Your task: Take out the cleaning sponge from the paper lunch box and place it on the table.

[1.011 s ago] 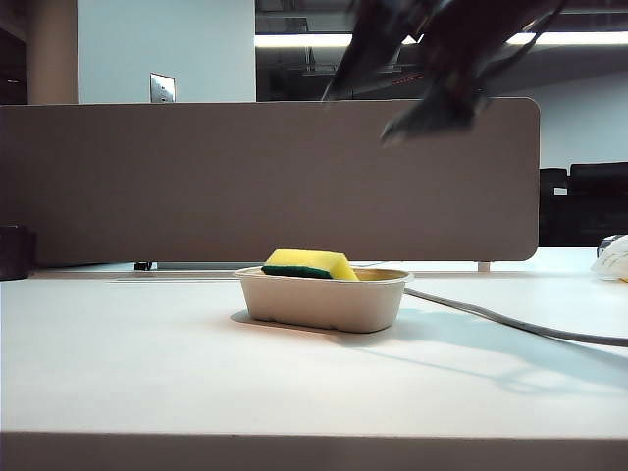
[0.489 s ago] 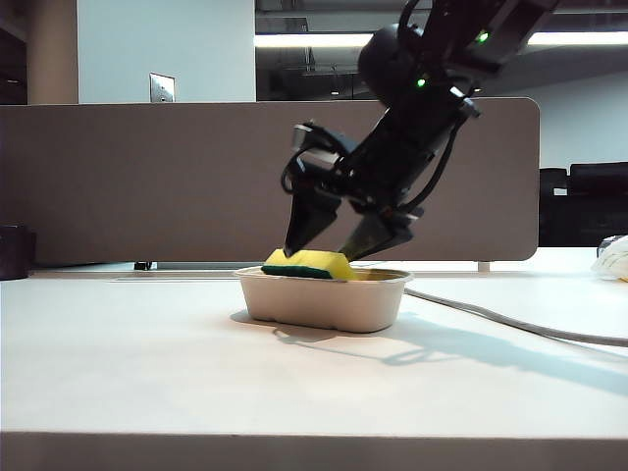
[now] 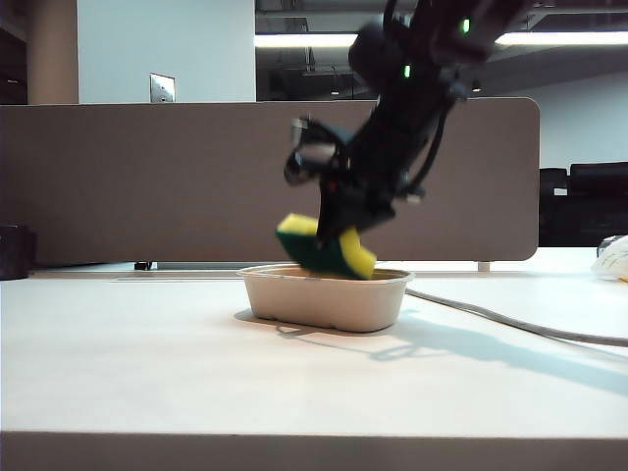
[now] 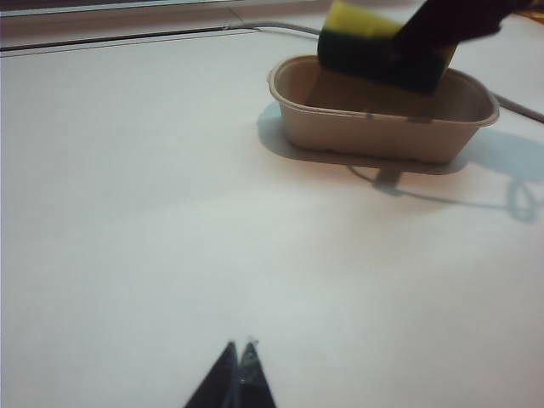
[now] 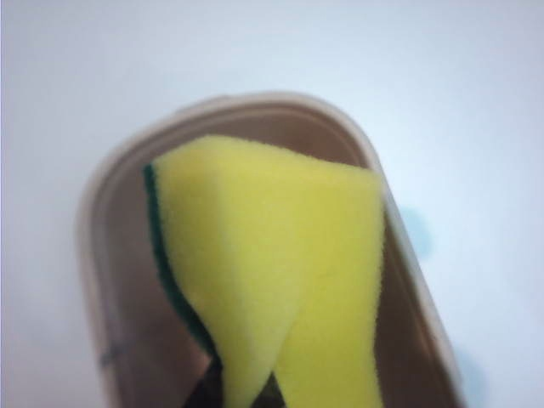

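Clamped between the right gripper's fingers: the rectangular bright yellow foam cleaning sponge with its thin dark green scouring layer, pinched hard enough across the middle to crease and fold the foam, as seen in the right wrist view. Tilted in the grip, green face turned downward and outward, lower corner just above or level with the rolled rim of the small beige moulded-pulp paper lunch box; impossible to tell whether that corner is quite free of the rim. Probably held so because seized from above at a slant, one end hanging lower than the other. Box resting flat on the large white matte table, directly below the fingers, nothing else inside visible.

Right arm reaching down steeply from upper right, wrist bent so the fingers point down and toward the box's left end. Likely mid-extraction; setting the sponge on bare table beside the box not yet done.

Left gripper low over open table, well apart from the box, fingertips pressed together, holding nothing.

Grey cable trailing off behind the box, past the fingers.
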Action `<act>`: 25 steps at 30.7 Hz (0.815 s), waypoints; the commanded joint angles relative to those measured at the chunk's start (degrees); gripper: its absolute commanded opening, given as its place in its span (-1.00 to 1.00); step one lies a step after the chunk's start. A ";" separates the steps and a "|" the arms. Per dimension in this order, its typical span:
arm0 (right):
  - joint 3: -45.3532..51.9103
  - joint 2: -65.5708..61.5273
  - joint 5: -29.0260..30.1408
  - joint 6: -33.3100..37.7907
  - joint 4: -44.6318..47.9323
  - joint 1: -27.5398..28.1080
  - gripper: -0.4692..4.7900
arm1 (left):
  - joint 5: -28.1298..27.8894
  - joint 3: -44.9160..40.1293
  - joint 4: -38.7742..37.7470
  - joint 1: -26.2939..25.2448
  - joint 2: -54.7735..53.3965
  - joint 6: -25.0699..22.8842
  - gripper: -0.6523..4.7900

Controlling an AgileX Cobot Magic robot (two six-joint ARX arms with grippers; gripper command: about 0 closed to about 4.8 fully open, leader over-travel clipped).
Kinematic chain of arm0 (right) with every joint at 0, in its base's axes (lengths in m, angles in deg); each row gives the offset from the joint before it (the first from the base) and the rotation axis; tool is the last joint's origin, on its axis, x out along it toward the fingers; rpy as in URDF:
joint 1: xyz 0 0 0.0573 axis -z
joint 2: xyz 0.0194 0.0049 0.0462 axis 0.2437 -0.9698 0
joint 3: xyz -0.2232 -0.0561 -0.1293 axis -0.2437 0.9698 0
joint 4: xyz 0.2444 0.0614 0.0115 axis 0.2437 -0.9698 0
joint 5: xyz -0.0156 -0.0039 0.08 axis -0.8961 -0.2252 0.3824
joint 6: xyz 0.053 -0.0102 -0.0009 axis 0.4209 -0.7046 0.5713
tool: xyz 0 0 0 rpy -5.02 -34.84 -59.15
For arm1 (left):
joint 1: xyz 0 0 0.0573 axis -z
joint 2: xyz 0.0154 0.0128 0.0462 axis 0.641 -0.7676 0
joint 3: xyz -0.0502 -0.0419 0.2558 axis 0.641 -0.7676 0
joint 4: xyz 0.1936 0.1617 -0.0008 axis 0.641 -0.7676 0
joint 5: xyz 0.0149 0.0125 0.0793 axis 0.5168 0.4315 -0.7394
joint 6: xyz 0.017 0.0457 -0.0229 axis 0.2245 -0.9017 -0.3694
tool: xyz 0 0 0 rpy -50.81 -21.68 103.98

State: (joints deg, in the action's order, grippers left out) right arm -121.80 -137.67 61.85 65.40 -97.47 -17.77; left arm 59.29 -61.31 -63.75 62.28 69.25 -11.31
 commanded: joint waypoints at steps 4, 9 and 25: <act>-0.35 10.45 -7.52 -6.25 -14.16 -0.02 -0.84 | 0.07 0.11 0.68 0.00 -0.13 -0.07 -0.78; 5.18 19.80 -12.48 -7.17 -22.29 -0.02 -0.84 | 0.07 0.11 0.68 0.00 -0.13 -0.07 -0.78; 29.75 26.18 -9.57 -0.50 -5.81 0.11 -0.54 | 0.07 0.11 0.68 0.00 -0.15 -0.07 -0.78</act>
State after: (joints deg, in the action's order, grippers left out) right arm -91.94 -110.85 52.45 64.59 -106.23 -17.77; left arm 59.27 -61.31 -63.75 62.28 69.22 -11.31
